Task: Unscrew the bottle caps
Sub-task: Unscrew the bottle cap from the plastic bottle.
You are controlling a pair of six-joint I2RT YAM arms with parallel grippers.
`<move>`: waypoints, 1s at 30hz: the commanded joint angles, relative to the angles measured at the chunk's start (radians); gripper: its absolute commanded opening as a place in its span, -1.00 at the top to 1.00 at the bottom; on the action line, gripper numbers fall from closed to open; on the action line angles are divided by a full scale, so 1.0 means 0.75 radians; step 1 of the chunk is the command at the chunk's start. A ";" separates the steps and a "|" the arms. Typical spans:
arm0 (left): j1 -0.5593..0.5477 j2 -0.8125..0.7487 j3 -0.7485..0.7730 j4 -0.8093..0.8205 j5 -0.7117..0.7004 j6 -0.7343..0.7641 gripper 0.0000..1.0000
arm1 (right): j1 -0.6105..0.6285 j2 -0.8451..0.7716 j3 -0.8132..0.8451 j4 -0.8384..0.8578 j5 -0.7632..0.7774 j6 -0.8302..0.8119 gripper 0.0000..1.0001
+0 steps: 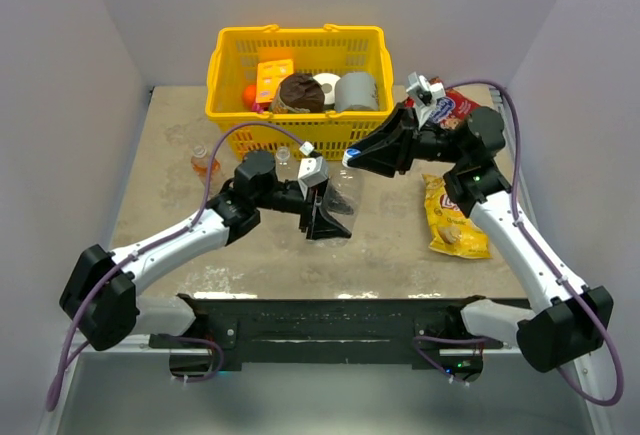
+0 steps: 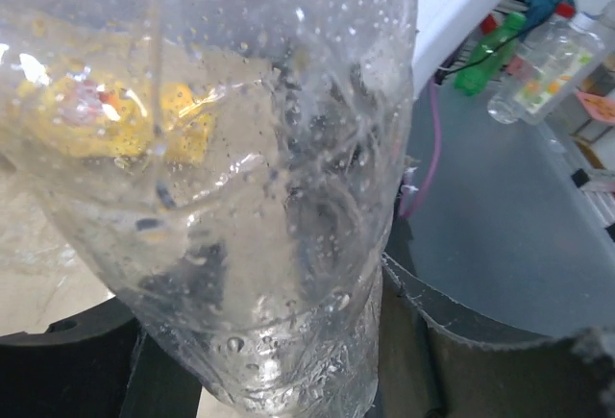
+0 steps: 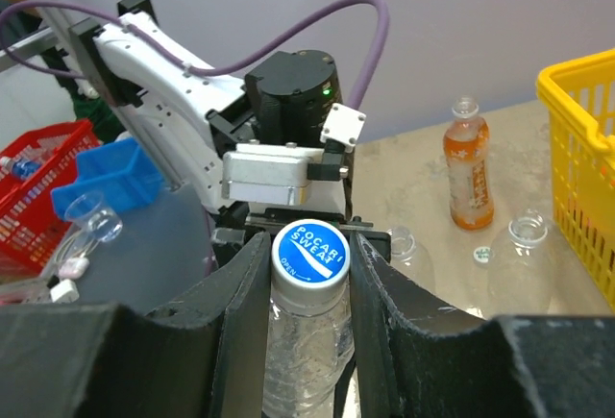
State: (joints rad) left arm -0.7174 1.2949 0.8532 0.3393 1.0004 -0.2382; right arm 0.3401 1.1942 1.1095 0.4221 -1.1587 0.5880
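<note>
Three of the four bottles look finished to me. In the right wrist view the orange bottle [image 3: 468, 176] stands with a bare neck near the far left corner of the worktop [image 1: 390, 255]. The first clear bottle [image 3: 527, 250] and the second clear bottle [image 3: 404, 245] stand close by it with open mouths, in front of the yellow basket [image 1: 290, 130] at the far edge. A small whitish disc [image 3: 482, 255] lies on the worktop between them. I take it for a removed cap, though it is too small to be sure.

One bottle is left. The last bottle [image 2: 259, 245] is clear, with droplets beading its inside, and is held above the middle of the worktop between my two arms. Its blue cap [image 3: 309, 253] sits on the neck, so I judge the twist-off is yet to be completed.

The left tool [image 1: 330, 217] is clamped on the lower body of the last bottle, with a dark finger on either side, bracing it. The right tool [image 1: 362, 155] pinches the blue cap. Its fingers are drawn in most of the way, one pressed against each side of the rim, with the printed face of the cap showing between them.
</note>
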 commanded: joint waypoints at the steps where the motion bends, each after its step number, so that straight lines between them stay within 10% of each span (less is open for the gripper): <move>1: -0.027 -0.076 0.100 -0.031 -0.200 0.187 0.31 | -0.010 -0.036 0.050 -0.243 0.242 -0.142 0.09; 4: -0.040 -0.088 0.100 -0.082 -0.343 0.219 0.32 | -0.010 -0.077 0.061 -0.313 0.362 -0.179 -0.15; 8: -0.060 -0.107 0.100 -0.137 -0.562 0.244 0.33 | -0.010 -0.138 0.071 -0.407 0.557 -0.219 -0.98; 20: -0.121 -0.096 0.116 -0.258 -1.019 0.256 0.32 | 0.113 -0.214 0.112 -0.612 1.256 -0.203 -0.80; 30: -0.146 -0.078 0.122 -0.283 -1.072 0.279 0.33 | 0.281 -0.136 0.167 -0.675 1.408 -0.226 -0.54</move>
State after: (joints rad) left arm -0.8211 1.2339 0.8982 0.1108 0.2371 -0.0582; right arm 0.5446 1.0824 1.1938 -0.0750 -0.1722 0.4271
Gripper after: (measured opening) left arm 0.628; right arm 0.796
